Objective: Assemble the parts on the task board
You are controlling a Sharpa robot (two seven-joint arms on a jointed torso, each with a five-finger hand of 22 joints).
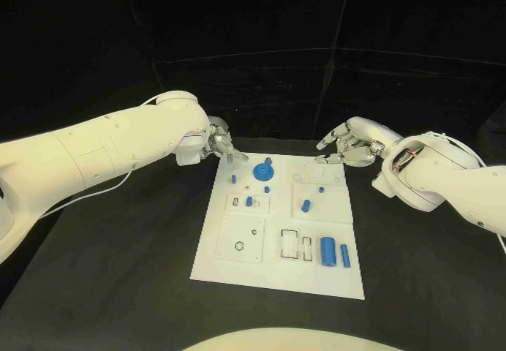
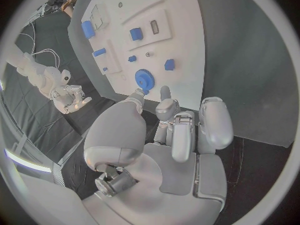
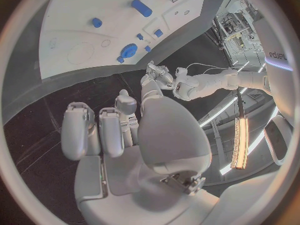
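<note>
Left hand [image 1: 216, 143] of mine hovered just off the far left corner of the task board [image 1: 211, 263], fingers loosely apart and grasping nothing, one fingertip [image 2: 139, 92] reaching out over the board's far edge. My right hand [image 1: 353, 146] hung at the far right corner, likewise released and empty, its fingers curled slightly above the black table [image 1: 116, 292]. Closest to my left hand lay the blue gear [image 1: 262, 172], near the far edge and just beyond that outstretched fingertip; I judged this the part I was about to take. The risk, as I saw it, lay in how flat and low the gear sat: fingers coming down a little off centre could slide it across the smooth plate or knock the small blue peg [image 1: 233, 178] beside it, and a shallow pinch on its toothed rim could let it tip out on the lift. Farther toward the near edge stood the blue cylinder [image 1: 328, 251] and the thin blue pin [image 1: 344, 254], side by side near the right edge, well apart from both hands. A short blue piece [image 1: 307, 205] sat in the middle-right panel, between those and my right hand.
</note>
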